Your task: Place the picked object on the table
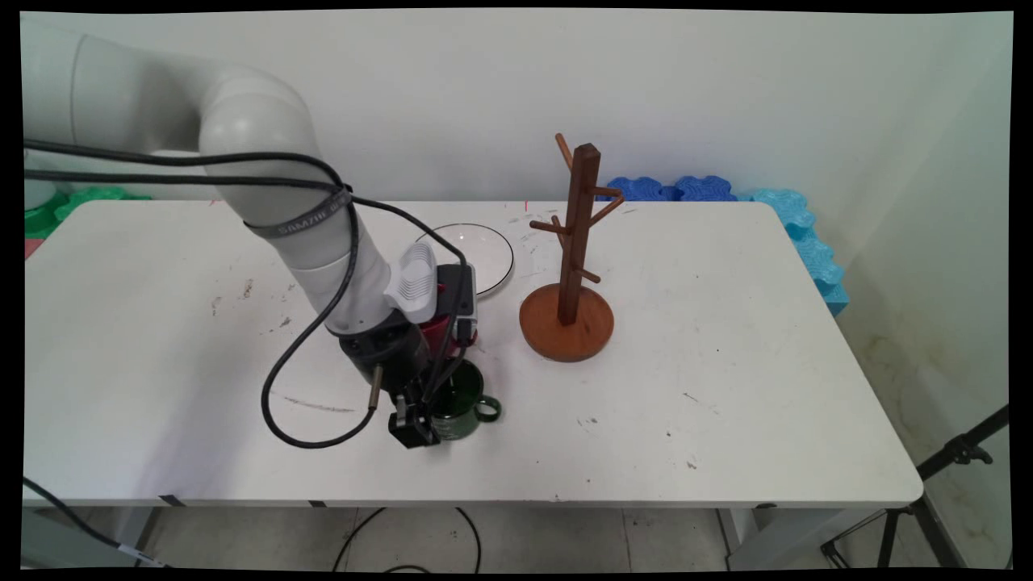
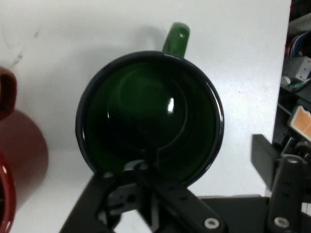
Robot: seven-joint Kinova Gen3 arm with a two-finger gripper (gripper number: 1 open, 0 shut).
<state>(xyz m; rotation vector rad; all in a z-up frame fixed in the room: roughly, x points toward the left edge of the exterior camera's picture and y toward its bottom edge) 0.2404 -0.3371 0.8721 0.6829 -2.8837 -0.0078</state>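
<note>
White table (image 1: 726,387): arm bent low, jaws at green mug's (image 1: 462,402) rim.

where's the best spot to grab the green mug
Probably the rim of the green mug, from above: it stands upright with its mouth open. Pinch the wall opposite its handle, one finger inside, where the gripper is.

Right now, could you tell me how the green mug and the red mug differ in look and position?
The green mug is dark green and shows whole in the hand view, directly below the gripper; the red mug is red and shows only partly at that view's left edge. In the main view the green mug is partly hidden by the arm, while the red mug is mostly hidden behind it. Both stand upright on the white table.
</note>
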